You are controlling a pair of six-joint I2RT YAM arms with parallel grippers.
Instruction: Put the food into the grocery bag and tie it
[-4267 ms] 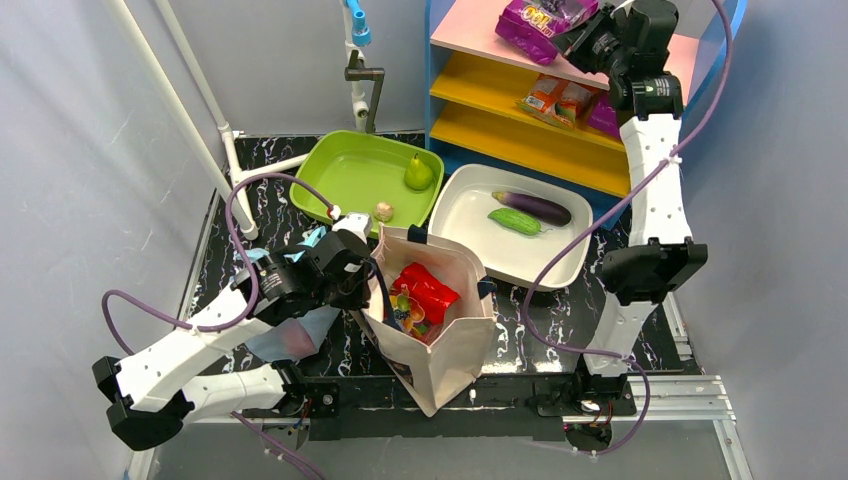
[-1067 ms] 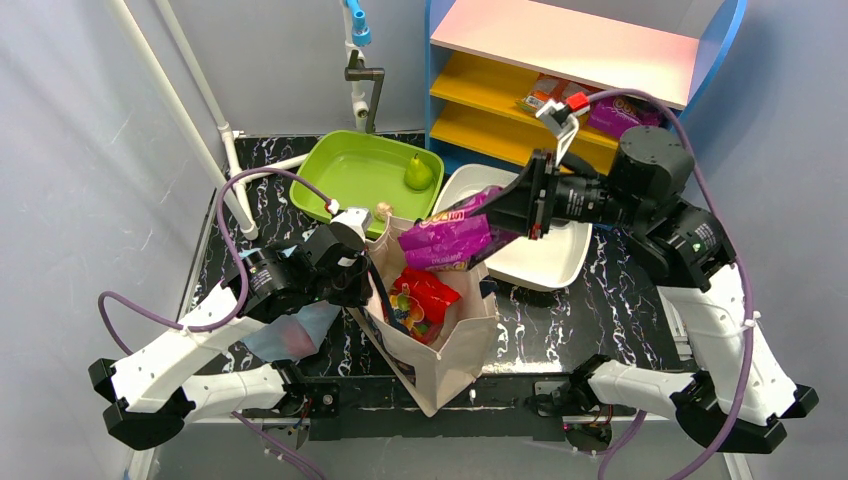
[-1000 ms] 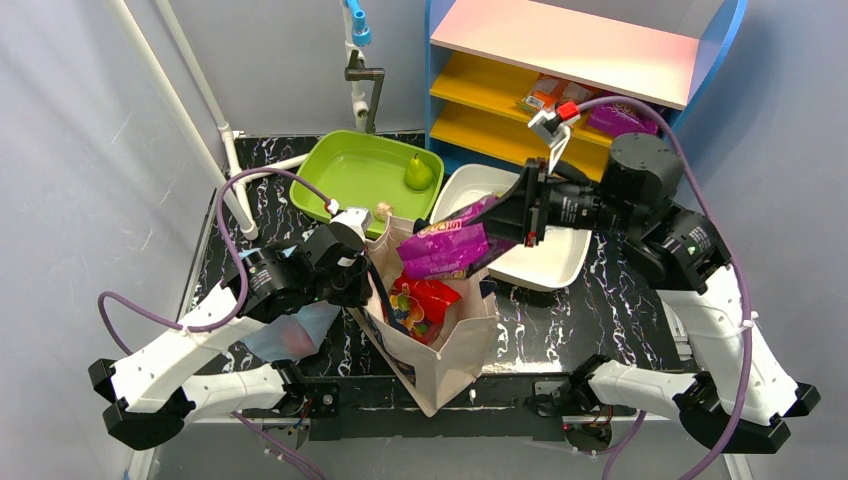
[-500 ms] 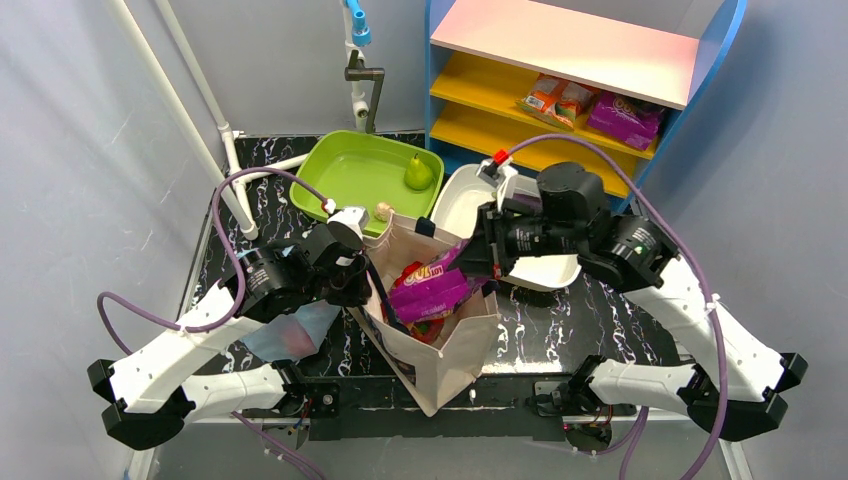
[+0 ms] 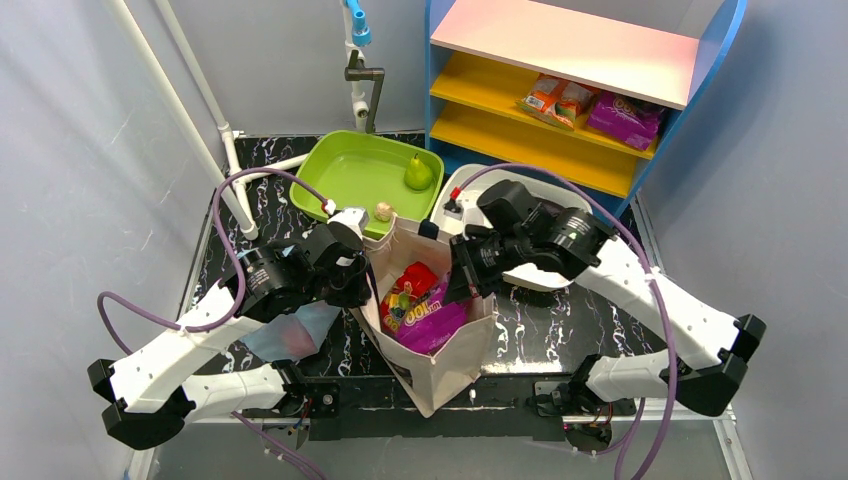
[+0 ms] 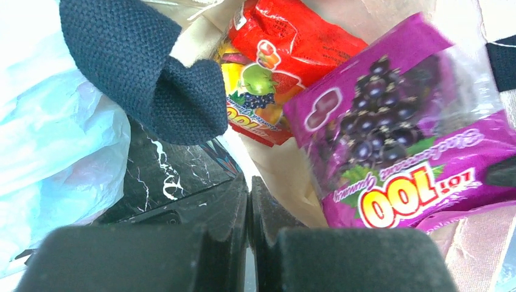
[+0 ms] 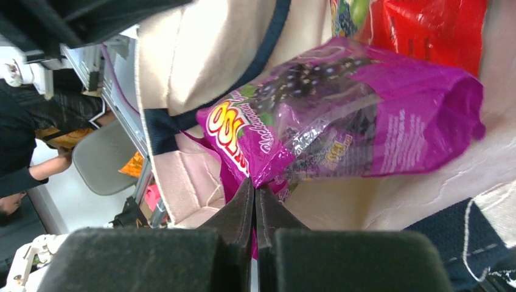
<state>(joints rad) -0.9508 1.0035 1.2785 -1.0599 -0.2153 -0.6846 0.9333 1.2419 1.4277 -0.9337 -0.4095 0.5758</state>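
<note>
You are loading the canvas tote (image 5: 440, 368), low and centre in the top view. Your left gripper (image 6: 249, 182) is pinching its rim with jaws closed, so hold that mouth wide. Your right gripper (image 7: 254, 186) is clamping a corner of the purple packet (image 5: 432, 320), which is lying inside against the red packet (image 5: 412, 283). Seat it flat before releasing. Both are showing "100" in yellow.

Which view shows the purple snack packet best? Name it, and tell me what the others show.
Left wrist: the purple packet lies face-on, its printing large and sharp. Right wrist shows it pinched at one corner by the right claw. Top external shows only a small patch inside the tote.
</note>
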